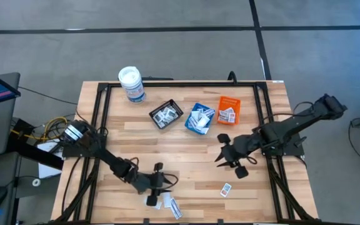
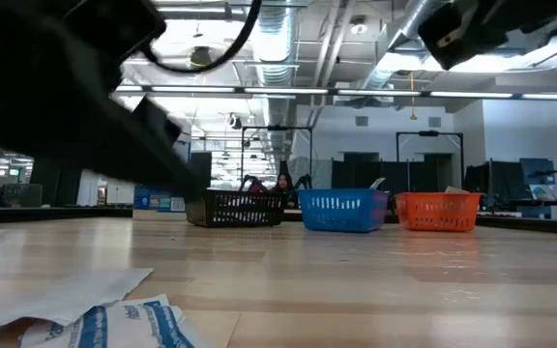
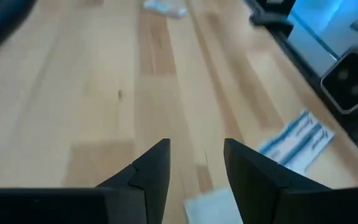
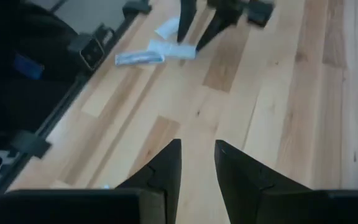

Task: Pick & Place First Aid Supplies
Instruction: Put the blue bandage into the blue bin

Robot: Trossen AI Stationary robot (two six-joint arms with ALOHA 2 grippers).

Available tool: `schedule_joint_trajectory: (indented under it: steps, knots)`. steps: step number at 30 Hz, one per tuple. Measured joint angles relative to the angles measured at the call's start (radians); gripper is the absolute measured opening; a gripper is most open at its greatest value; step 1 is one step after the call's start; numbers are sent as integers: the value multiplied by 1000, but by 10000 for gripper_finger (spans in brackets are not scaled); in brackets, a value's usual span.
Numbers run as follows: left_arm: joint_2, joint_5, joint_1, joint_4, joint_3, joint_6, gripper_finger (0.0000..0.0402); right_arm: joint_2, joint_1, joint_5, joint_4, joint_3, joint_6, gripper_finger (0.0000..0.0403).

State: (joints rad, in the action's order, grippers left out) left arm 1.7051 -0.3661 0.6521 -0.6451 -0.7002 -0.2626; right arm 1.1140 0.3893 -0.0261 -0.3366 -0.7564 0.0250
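Several first aid supplies lie loose near the table's near edge: a plain white packet point(image 3: 209, 204), a blue-printed packet point(image 3: 296, 140) point(image 1: 175, 209), and one farther right point(image 1: 225, 189) point(image 3: 165, 6). My left gripper point(image 1: 162, 185) point(image 3: 196, 163) is low over the table and open. The white packet lies on the wood just under and between its fingers, and I cannot tell whether they touch it. My right gripper point(image 1: 231, 160) point(image 4: 197, 163) hangs above the table's right middle, open with nothing between its fingers. More packets lie in the trays.
At the far middle stand a black tray point(image 1: 165, 114), a blue tray point(image 1: 199, 119) and an orange tray point(image 1: 228, 110), each holding packets. A white canister point(image 1: 131, 84) stands far left. A camera bar point(image 3: 353, 87) runs along the near edge.
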Motion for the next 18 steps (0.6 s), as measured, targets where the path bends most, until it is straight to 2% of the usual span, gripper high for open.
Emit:
schedule_joint_trajectory:
  steps: [6, 12, 15, 18]
  knots:
    - [82, -27, 55, -8, 0, -108, 152, -36, -10, 1, 87, 24, 2, 91]
    - [136, -55, 85, -34, -3, -111, 145, -11, -10, 1, 109, 25, 62, 91]
    - [155, -71, 82, -34, -3, -79, 132, 6, -10, 0, 112, 25, 109, 91]
    - [156, -61, 73, -34, 5, -41, 102, 15, -10, 0, 114, 25, 144, 91]
